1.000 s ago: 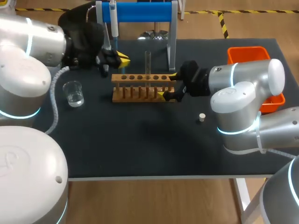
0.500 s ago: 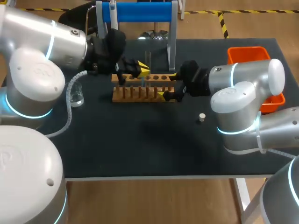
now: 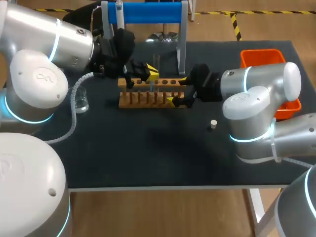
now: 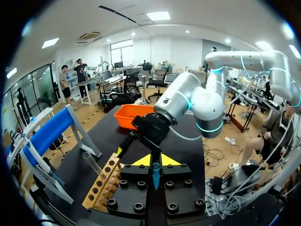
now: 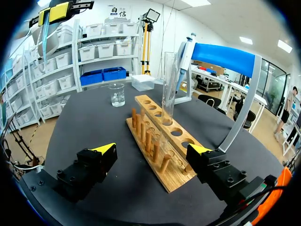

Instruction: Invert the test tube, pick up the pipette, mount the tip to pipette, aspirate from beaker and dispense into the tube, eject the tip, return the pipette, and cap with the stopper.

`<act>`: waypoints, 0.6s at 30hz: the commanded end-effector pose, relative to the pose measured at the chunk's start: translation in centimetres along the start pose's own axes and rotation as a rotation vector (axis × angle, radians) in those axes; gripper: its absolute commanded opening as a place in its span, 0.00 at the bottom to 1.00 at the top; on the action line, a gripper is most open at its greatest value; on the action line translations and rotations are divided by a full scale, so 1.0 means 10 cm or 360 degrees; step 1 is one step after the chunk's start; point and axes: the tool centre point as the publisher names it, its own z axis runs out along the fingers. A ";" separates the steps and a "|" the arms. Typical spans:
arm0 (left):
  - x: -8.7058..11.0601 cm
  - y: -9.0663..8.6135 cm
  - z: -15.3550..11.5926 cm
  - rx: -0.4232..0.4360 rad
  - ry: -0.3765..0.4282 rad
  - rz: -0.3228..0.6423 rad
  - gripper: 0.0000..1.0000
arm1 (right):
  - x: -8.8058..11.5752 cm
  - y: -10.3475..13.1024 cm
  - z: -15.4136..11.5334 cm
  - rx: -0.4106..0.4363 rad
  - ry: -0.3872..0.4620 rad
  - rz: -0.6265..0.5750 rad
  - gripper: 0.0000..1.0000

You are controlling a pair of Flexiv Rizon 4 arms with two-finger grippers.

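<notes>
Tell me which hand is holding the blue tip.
The left hand, shut on the blue tip; the right hand is open astride the wooden rack.

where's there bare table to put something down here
Widest bare patch: front of the table, between the test tube rack and the near edge, left of the stopper. Also bare between the blue stand and the orange bin. Crowded around the rack, where the left hand and right hand sit.
</notes>
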 end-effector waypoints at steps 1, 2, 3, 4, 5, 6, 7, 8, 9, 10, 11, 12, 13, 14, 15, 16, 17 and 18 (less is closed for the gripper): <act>0.00 0.00 -0.01 -0.0002 0.0005 0.0000 0.00 | 0.01 0.00 -0.15 -0.0050 0.0130 0.0003 1.00; 0.00 0.00 -0.01 -0.0002 0.0005 0.0000 0.00 | 0.02 0.01 -0.23 -0.0090 0.0193 0.0012 1.00; 0.00 0.00 -0.01 -0.0002 0.0005 0.0000 0.00 | 0.03 0.02 -0.30 -0.0107 0.0187 -0.0009 1.00; 0.00 0.00 -0.01 -0.0002 0.0005 0.0000 0.00 | 0.04 0.03 -0.37 -0.0138 0.0216 -0.0048 1.00; 0.00 0.00 -0.01 -0.0002 0.0005 0.0000 0.00 | 0.06 0.04 -0.43 -0.0163 0.0232 -0.0078 1.00; 0.00 0.00 -0.01 -0.0002 0.0005 0.0000 0.00 | 0.08 0.05 -0.49 -0.0191 0.0230 -0.0115 1.00; 0.00 0.00 -0.01 -0.0002 0.0005 0.0000 0.00 | 0.11 0.07 -0.55 -0.0211 0.0243 -0.0164 1.00; 0.00 0.00 -0.01 -0.0002 0.0005 0.0000 0.00 | 0.14 0.08 -0.60 -0.0222 0.0233 -0.0213 1.00; 0.00 0.00 -0.01 -0.0002 0.0005 0.0000 0.00 | 0.18 0.10 -0.64 -0.0229 0.0233 -0.0231 1.00; 0.00 0.00 -0.01 -0.0002 0.0005 0.0000 0.00 | 0.20 0.12 -0.69 -0.0241 0.0238 -0.0247 1.00; 0.00 0.00 -0.01 -0.0002 0.0005 0.0000 0.00 | 0.21 0.14 -0.73 -0.0255 0.0241 -0.0259 1.00; 0.00 0.00 -0.01 -0.0002 0.0005 0.0000 0.00 | 0.23 0.16 -0.76 -0.0273 0.0252 -0.0264 1.00; 0.00 0.00 -0.01 -0.0002 0.0005 0.0000 0.00 | 0.24 0.18 -0.80 -0.0294 0.0262 -0.0266 1.00; 0.00 0.00 -0.01 -0.0002 0.0005 0.0000 0.00 | 0.25 0.21 -0.83 -0.0319 0.0271 -0.0264 1.00; 0.00 0.00 -0.01 -0.0002 0.0005 0.0000 0.00 | 0.26 0.24 -0.86 -0.0345 0.0293 -0.0259 1.00; 0.00 0.00 -0.01 -0.0002 0.0005 0.0000 0.00 | 0.28 0.27 -0.90 -0.0377 0.0325 -0.0246 1.00; 0.00 0.00 -0.01 -0.0002 0.0005 0.0000 0.00 | 0.31 0.30 -0.93 -0.0404 0.0349 -0.0238 1.00; 0.00 0.00 -0.01 -0.0002 0.0005 0.0000 0.00 | 0.33 0.33 -0.95 -0.0427 0.0370 -0.0237 1.00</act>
